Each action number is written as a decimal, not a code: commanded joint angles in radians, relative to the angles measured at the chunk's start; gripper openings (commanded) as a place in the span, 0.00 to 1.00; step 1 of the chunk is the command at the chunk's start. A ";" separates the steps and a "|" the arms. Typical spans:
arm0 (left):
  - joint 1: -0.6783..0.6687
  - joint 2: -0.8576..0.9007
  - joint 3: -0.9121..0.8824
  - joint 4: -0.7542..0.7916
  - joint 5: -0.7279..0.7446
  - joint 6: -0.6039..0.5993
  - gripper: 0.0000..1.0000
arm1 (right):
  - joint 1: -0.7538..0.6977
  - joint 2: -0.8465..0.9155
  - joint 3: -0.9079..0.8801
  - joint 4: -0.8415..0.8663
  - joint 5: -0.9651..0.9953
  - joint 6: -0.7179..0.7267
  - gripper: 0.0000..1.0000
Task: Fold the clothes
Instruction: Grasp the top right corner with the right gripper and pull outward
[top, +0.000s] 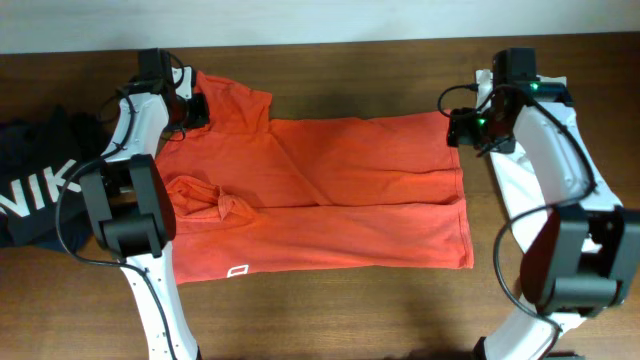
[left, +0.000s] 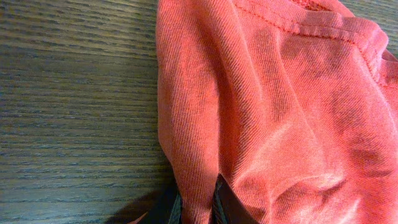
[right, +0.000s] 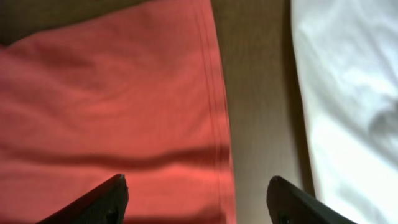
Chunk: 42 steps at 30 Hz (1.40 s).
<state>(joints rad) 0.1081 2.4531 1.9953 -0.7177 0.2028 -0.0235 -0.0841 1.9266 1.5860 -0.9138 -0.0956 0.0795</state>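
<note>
Overhead: orange shirt (top: 350, 190) on wooden table (top: 330, 310)

Three garments (top: 330, 190) (top: 30, 195) (right: 348, 93) — two grippers (top: 190, 108) (top: 462, 128)

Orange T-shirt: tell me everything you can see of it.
The orange T-shirt lies spread flat across the wooden table, neck on the left arm's side, hem on the right arm's. It looks like soft knit cotton, with stitched hems, a lengthwise crease, wrinkles around the collar, and a small white outlined mark near the front edge. The left gripper pinches the far sleeve's fabric; the right gripper hangs open over the far hem corner.
</note>
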 joint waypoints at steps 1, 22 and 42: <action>0.009 0.032 -0.032 -0.033 -0.007 -0.022 0.16 | 0.005 0.082 0.014 0.092 -0.006 0.001 0.74; 0.005 0.032 -0.032 -0.054 -0.005 -0.037 0.06 | 0.008 0.370 0.014 0.686 -0.006 0.034 0.25; 0.013 0.003 -0.029 -0.070 0.003 -0.037 0.00 | 0.009 0.370 0.116 0.497 -0.029 0.060 0.48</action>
<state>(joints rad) 0.1154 2.4458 1.9953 -0.7639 0.2134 -0.0536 -0.0875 2.2791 1.7119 -0.4160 -0.1020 0.1345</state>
